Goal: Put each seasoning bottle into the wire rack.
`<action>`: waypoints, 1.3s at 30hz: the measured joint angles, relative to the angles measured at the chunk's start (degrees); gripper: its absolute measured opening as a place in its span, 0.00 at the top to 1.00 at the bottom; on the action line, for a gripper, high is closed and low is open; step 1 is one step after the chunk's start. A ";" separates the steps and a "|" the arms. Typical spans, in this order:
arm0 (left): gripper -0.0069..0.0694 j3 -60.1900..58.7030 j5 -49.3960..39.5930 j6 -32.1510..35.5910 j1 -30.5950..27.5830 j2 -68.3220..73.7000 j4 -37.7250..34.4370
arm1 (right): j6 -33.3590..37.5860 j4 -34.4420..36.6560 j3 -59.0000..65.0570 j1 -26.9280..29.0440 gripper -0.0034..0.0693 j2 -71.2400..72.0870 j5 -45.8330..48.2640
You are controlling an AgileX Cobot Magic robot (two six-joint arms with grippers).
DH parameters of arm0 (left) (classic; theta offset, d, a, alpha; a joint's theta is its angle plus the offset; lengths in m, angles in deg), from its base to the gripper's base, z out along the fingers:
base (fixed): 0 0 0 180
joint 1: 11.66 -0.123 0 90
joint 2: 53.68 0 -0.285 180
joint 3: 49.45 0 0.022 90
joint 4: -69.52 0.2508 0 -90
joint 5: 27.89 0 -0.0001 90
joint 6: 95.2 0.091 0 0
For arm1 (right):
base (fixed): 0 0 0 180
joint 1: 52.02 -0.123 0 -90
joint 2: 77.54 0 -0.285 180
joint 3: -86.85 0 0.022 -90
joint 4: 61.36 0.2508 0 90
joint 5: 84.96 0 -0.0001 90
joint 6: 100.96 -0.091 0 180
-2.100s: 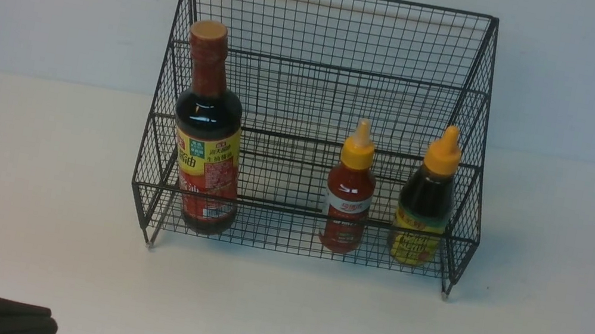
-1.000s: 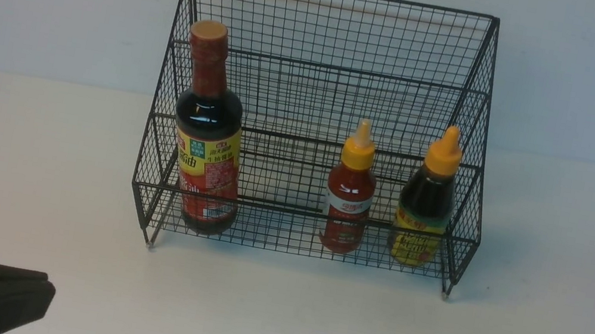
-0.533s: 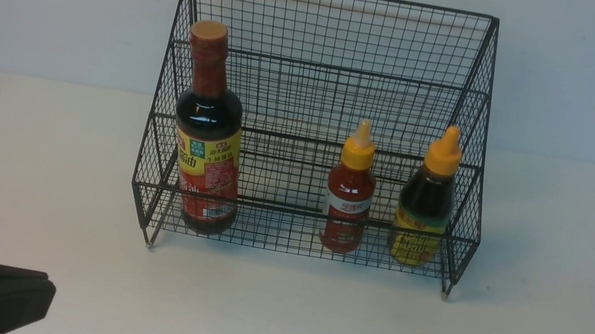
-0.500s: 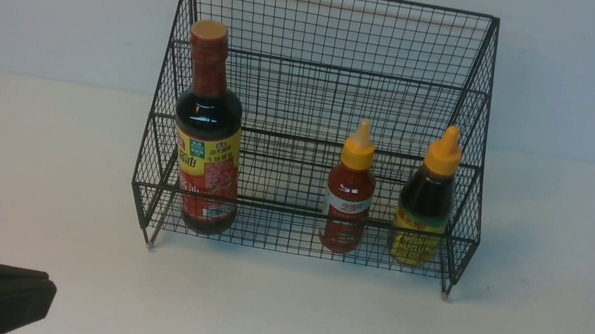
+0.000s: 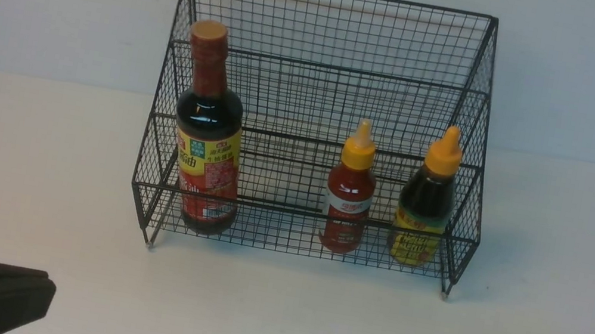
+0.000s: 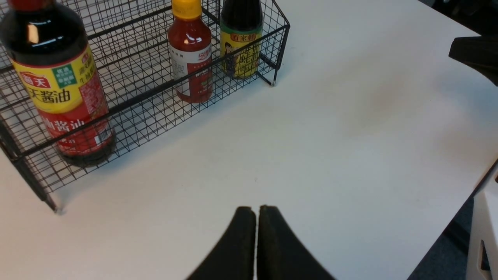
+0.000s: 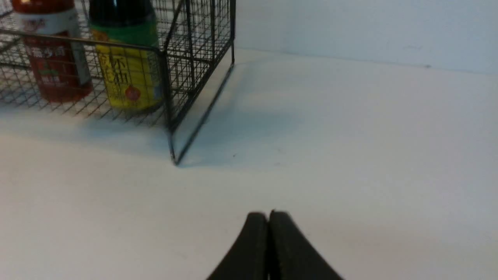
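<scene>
Missing from the front view, right gripper (image 7: 268, 217) shows fingertips pressed together, empty.

Bare table (image 5: 272, 320) before the wire rack (image 5: 333, 28); upper tier free, three bottles along the lower.

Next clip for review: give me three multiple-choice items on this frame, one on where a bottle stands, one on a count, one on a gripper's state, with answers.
1. Where does the tall dark bottle stand?
A. lower tier's left end
B. upper tier
C. on the table beside the rack

2. How many bottles stand in the wire rack?
A. one
B. two
C. three

3. How are the left gripper jaws?
A. wide open
B. shut, holding nothing
C. shut on a bottle

Answers: 1 A, it stands behind the front rail at the left end. 2 C, the small red bottle and squat dark bottle are there too. 3 B, the left wrist view shows the jaws together over bare table.
</scene>
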 joint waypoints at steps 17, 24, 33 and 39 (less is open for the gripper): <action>0.91 0.00 0.00 0.59 0.00 0.00 0.12 | 0.17 -0.92 0.23 6.87 0.97 0.00 -1.54; 0.91 0.00 -0.17 0.30 0.00 0.00 -0.32 | 0.17 -0.92 0.23 6.87 0.97 0.00 -1.54; 0.91 0.00 0.28 -6.64 0.00 0.00 -0.91 | 0.17 -0.92 0.23 6.87 0.97 0.00 -1.54; 0.91 0.00 0.02 -6.72 0.00 0.00 -1.11 | 0.17 -0.92 0.23 6.87 0.97 0.00 -1.54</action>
